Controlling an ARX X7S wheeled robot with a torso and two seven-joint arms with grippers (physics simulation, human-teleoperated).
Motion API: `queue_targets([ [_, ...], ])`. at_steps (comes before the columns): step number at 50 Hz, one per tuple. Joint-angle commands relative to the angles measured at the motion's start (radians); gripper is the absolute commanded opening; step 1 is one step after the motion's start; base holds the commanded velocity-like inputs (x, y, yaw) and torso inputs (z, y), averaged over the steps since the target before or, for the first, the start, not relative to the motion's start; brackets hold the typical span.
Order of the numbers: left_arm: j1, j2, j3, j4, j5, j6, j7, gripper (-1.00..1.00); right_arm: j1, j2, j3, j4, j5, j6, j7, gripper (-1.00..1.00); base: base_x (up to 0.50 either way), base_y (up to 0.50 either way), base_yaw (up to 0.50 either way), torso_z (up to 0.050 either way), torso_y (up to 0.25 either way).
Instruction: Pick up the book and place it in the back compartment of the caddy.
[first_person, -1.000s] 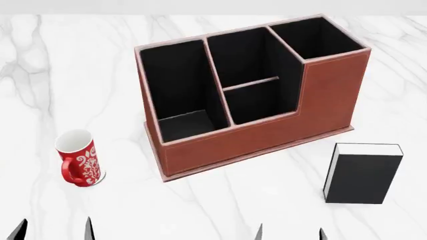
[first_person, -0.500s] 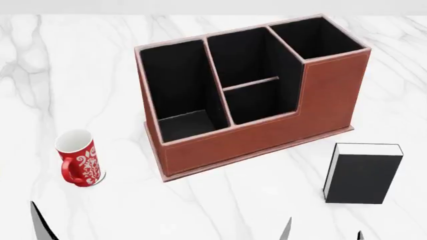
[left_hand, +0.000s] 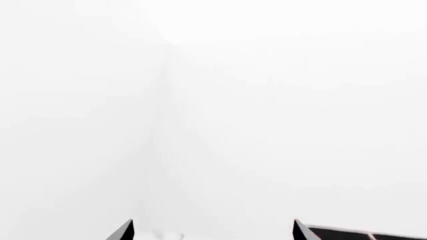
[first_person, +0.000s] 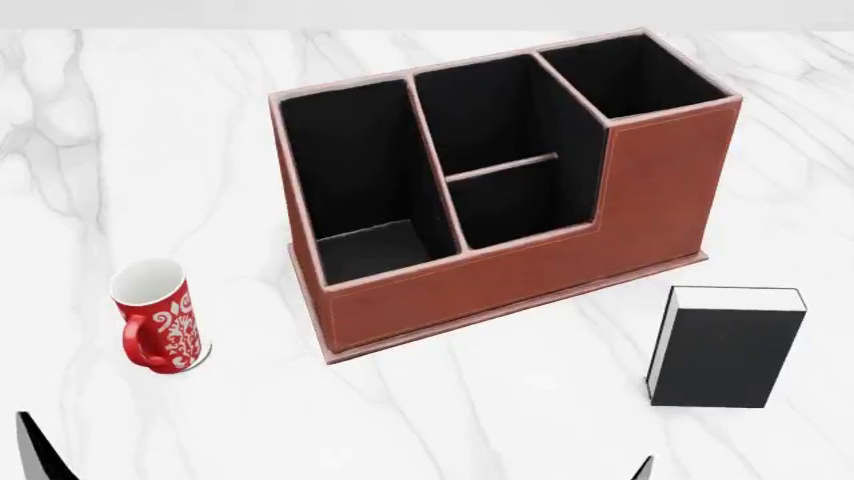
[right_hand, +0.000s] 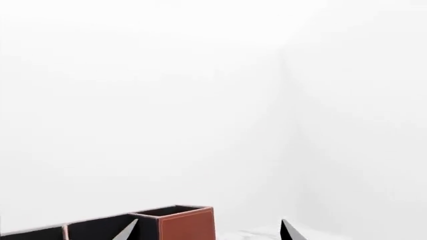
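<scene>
The black book (first_person: 727, 345) with white page edges stands on the marble table to the right of the caddy, in front of its tall end. The reddish-brown caddy (first_person: 534, 270) stands in the middle. Its back compartment (first_person: 497, 110) lies behind the thin divider (first_person: 501, 167) and is empty. One left fingertip (first_person: 34, 452) and one right fingertip (first_person: 645, 468) show at the head view's bottom edge, well short of the book. My left gripper (left_hand: 212, 232) is open and empty. My right gripper (right_hand: 210, 232) is open and empty, with the caddy's tall end (right_hand: 187, 225) ahead of it.
A red-and-white mug (first_person: 158, 318) stands on the table left of the caddy. A dark strip of the caddy's rim (left_hand: 360, 234) shows at the edge of the left wrist view. The white marble table (first_person: 441, 420) stretches all round.
In the head view the left fingertips have slid left and the right fingertips right along the bottom edge, so fewer show. The book, caddy and mug have not moved.
</scene>
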Motion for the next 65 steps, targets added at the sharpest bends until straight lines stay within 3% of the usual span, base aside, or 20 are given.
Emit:
queue_targets([
  [1,0.007,-0.055,0.04,-0.003,-0.121,0.05,0.04,1.0,-0.016,0.013,-0.007,-0.001,-0.009,-0.065,0.04,1.0,0.0,0.0,0.0,0.0,0.0],
  [11,0.008,-0.057,0.036,-0.029,-0.112,0.11,0.031,1.0,-0.015,0.026,-0.02,0.004,-0.008,-0.079,0.055,1.0,0.0,0.0,0.0,0.0,0.0],
  [18,0.006,-0.068,0.054,-0.094,-0.125,0.271,0.057,1.0,-0.023,0.032,-0.023,-0.002,-0.006,-0.087,0.069,1.0,0.0,0.0,0.0,0.0,0.0],
  [27,0.025,-0.058,0.036,-0.084,-0.096,0.317,0.081,1.0,-0.019,0.039,-0.034,0.003,-0.009,-0.085,0.08,1.0,0.0,0.0,0.0,0.0,0.0],
  [37,0.032,0.1,-0.136,-0.091,-0.177,0.317,0.389,1.0,-0.016,0.049,-0.047,-0.005,0.001,-0.059,0.083,1.0,0.0,-0.05,0.0,0.0,0.0],
  [40,0.036,0.112,-0.147,-0.087,-0.198,0.317,0.422,1.0,-0.014,0.053,-0.052,-0.004,0.01,-0.052,0.083,1.0,0.0,-0.12,0.0,0.0,0.0],
  [57,0.037,0.114,-0.152,-0.082,-0.206,0.317,0.419,1.0,-0.014,0.069,-0.064,-0.005,0.023,-0.054,0.097,1.0,0.0,-0.13,0.0,0.0,0.0],
  [58,0.029,0.094,-0.13,-0.077,-0.242,0.24,0.417,1.0,-0.008,0.073,-0.073,-0.003,0.032,-0.037,0.088,1.0,0.0,-0.26,0.0,0.0,0.0],
  [65,0.029,0.077,-0.112,-0.075,-0.24,0.24,0.392,1.0,-0.005,0.078,-0.077,-0.001,0.037,-0.033,0.093,1.0,0.0,-0.27,0.0,0.0,0.0],
])
